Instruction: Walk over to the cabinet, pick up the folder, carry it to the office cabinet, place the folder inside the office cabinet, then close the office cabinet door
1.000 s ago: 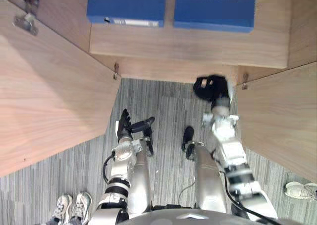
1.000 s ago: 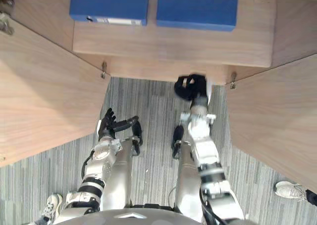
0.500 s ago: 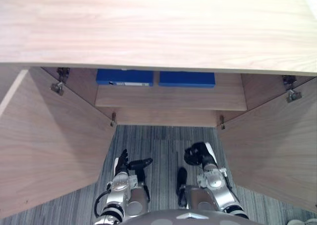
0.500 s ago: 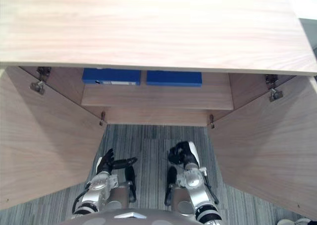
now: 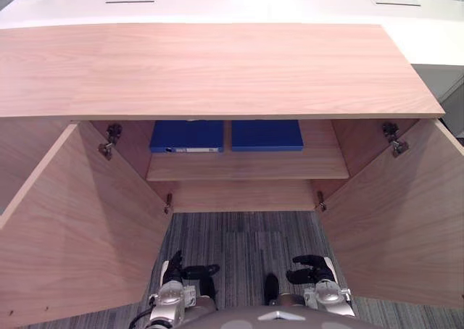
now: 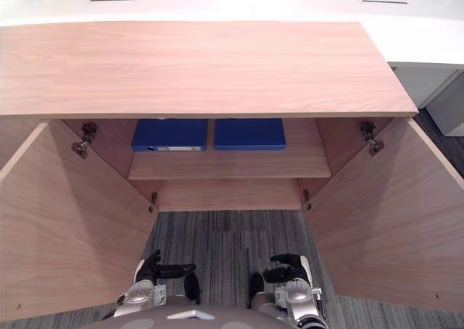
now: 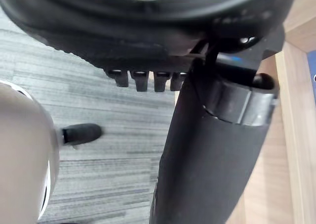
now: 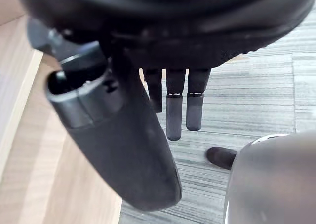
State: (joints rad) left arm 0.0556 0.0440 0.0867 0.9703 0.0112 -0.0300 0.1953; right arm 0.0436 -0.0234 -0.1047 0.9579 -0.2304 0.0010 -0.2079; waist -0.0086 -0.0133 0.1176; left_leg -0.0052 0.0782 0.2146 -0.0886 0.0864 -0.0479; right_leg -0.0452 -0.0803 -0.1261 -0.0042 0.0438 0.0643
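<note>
Two blue folders lie flat side by side on the shelf [image 5: 246,168] inside the open wooden cabinet, the left folder [image 5: 187,135] with a white label on its spine and the right folder [image 5: 267,135] plain. My left hand [image 5: 174,267] hangs low over the carpet in front of the cabinet, fingers straight, thumb out, holding nothing. My right hand [image 5: 310,269] hangs level with it, fingers loosely relaxed and empty. In the wrist views the left hand [image 7: 207,150] and the right hand [image 8: 123,135] show carpet and part of the wooden cabinet past their fingers.
The cabinet's broad wooden top [image 5: 217,68] overhangs the shelf. Its left door [image 5: 80,227] and right door [image 5: 399,220] both stand swung open toward me, flanking a strip of striped grey carpet [image 5: 239,235]. A white surface [image 5: 428,39] runs behind the cabinet.
The whole picture has shifted upward, bringing the cabinet top into sight. My right arm has drawn back from the cabinet's lower edge toward my body. The folders have not moved.
</note>
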